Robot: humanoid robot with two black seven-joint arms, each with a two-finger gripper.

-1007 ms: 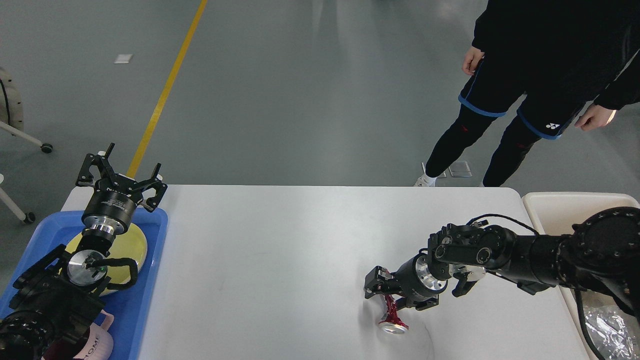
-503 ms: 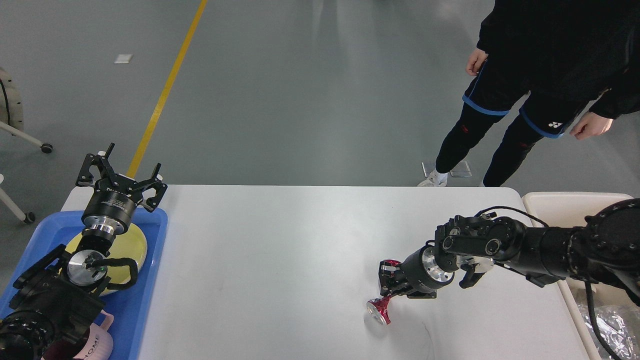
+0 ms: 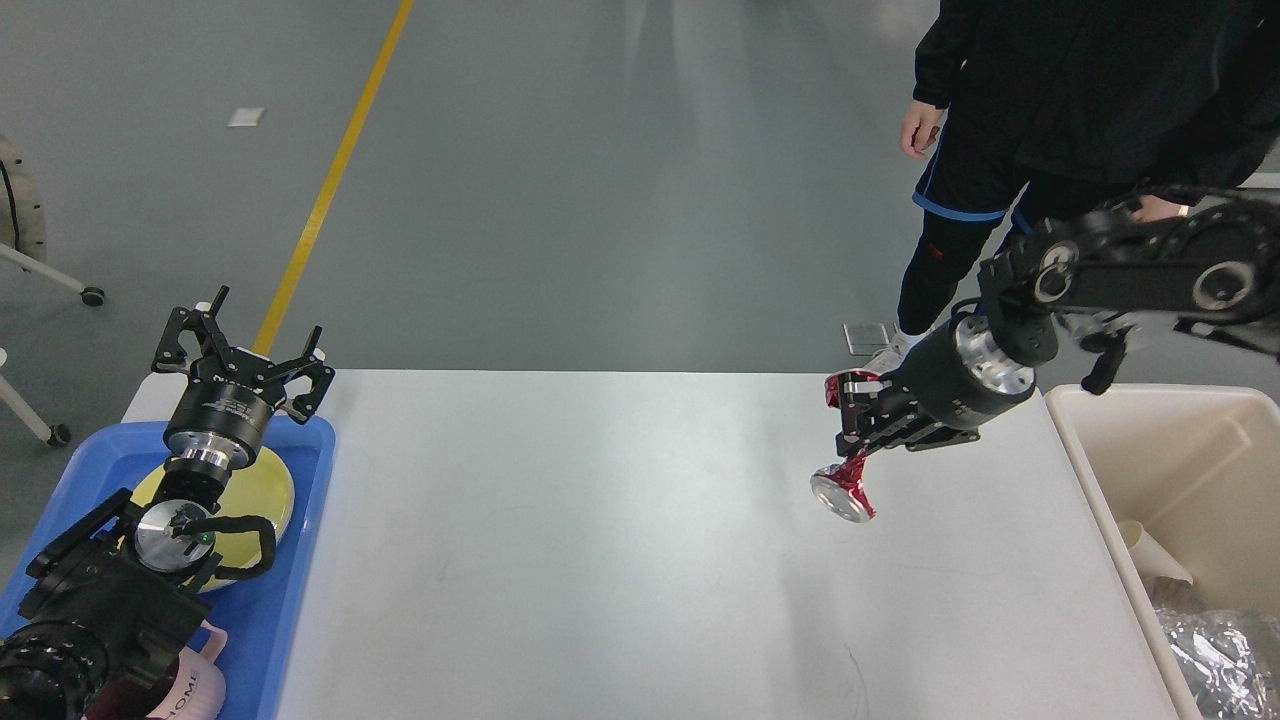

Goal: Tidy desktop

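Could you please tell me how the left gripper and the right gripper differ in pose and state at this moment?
The left gripper is open and holds nothing; the right gripper is shut on a crushed red can. The left gripper hangs over the blue tray at the desktop's left end, pointing away from the robot; the right gripper is raised over the right end, by the beige bin, pointing left and down. Both are black, two-fingered, on silver wrists.

Lab or workshop hall — grey floor (image 3: 600,200) with yellow line (image 3: 330,180).
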